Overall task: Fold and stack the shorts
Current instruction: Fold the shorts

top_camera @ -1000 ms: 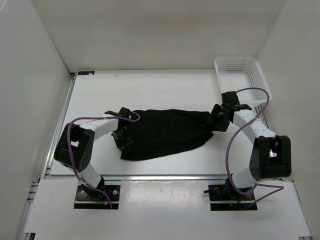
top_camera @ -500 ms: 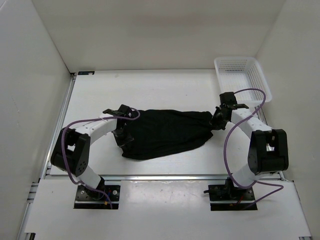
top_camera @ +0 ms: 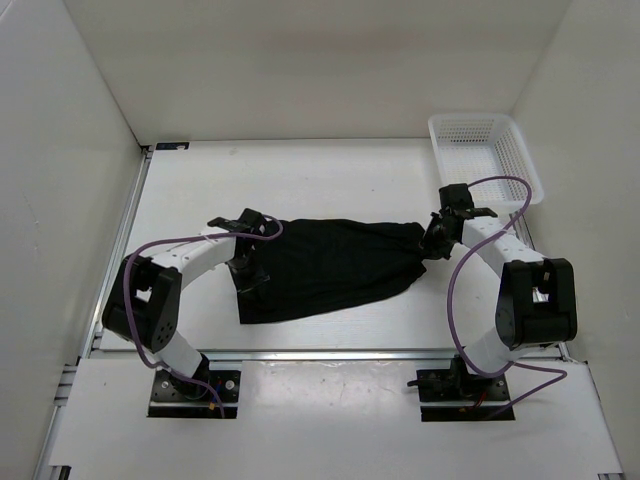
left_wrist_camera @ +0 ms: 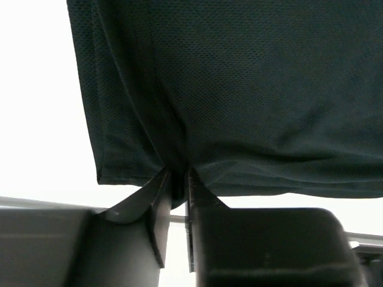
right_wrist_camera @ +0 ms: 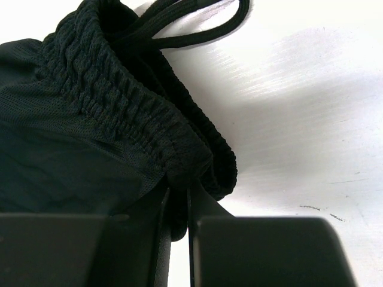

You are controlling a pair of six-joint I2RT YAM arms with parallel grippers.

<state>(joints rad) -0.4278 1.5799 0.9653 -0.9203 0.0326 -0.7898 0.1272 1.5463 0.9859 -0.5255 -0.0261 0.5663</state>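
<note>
The black shorts (top_camera: 330,265) lie stretched across the middle of the table, waistband to the right and leg hems to the left. My left gripper (top_camera: 245,268) is shut on the hem edge of a leg; in the left wrist view the fabric (left_wrist_camera: 239,89) is pinched between the jaws (left_wrist_camera: 178,179). My right gripper (top_camera: 433,240) is shut on the gathered elastic waistband (right_wrist_camera: 125,113), whose drawstring (right_wrist_camera: 191,24) loops onto the table beyond it. The jaws pinch the band's edge (right_wrist_camera: 179,185).
A white plastic basket (top_camera: 485,155) stands at the back right corner, just beyond the right arm. White walls enclose the table on three sides. The table's front edge rail (top_camera: 330,352) runs just below the shorts.
The left gripper has moved slightly with the hem, and the shorts' left lower edge now lies straighter and flatter. The right arm has lowered a little, its gripper closing on the waistband.
</note>
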